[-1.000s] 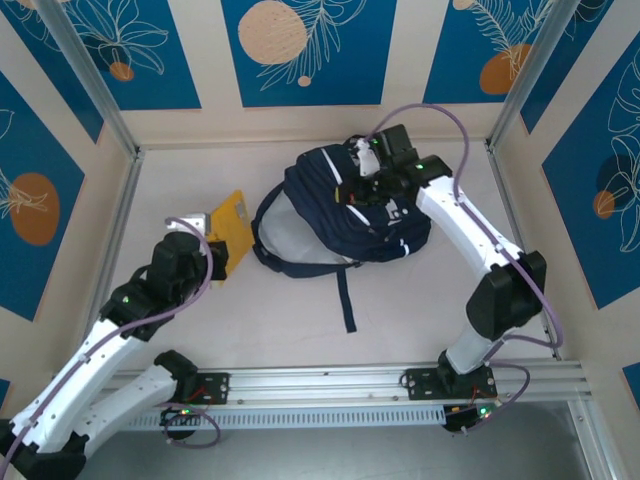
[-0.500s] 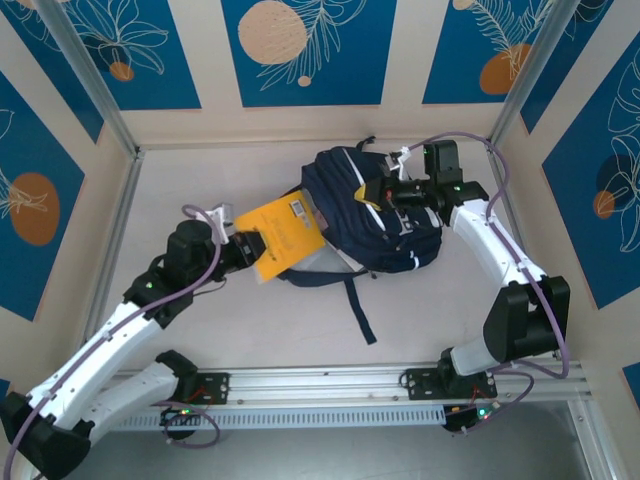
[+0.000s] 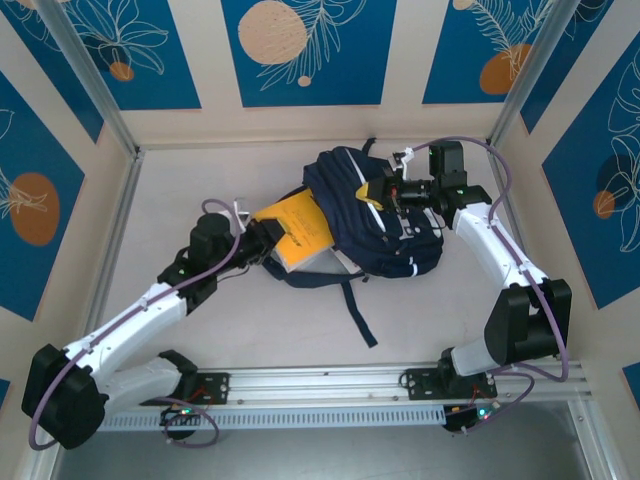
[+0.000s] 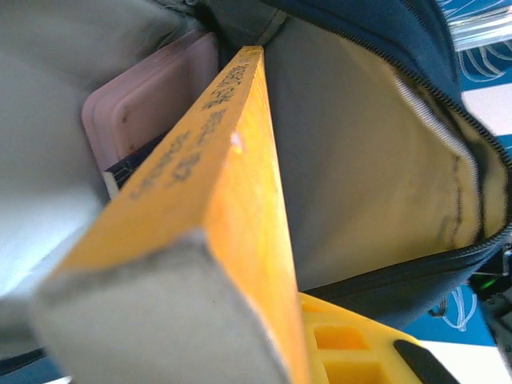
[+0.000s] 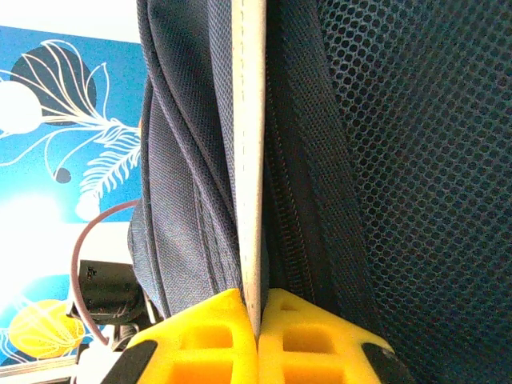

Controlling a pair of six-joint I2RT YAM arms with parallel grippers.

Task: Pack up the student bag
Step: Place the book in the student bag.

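Student bag (image 3: pixel 390 245) lies toward the far edge of the table (image 3: pixel 180 190), mouth gaping. Left tool (image 3: pixel 263 243) grasps a yellow book (image 3: pixel 300 228), far end hidden inside; right tool (image 5: pixel 258 316) clenches the rim.

Yellow book (image 3: pixel 298 226) in the left end effector (image 3: pixel 266 241), now deeper inside the student bag (image 3: pixel 385 225).

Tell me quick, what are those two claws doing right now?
Left gripper: shut on the yellow book.
Right gripper: shut on the student bag.
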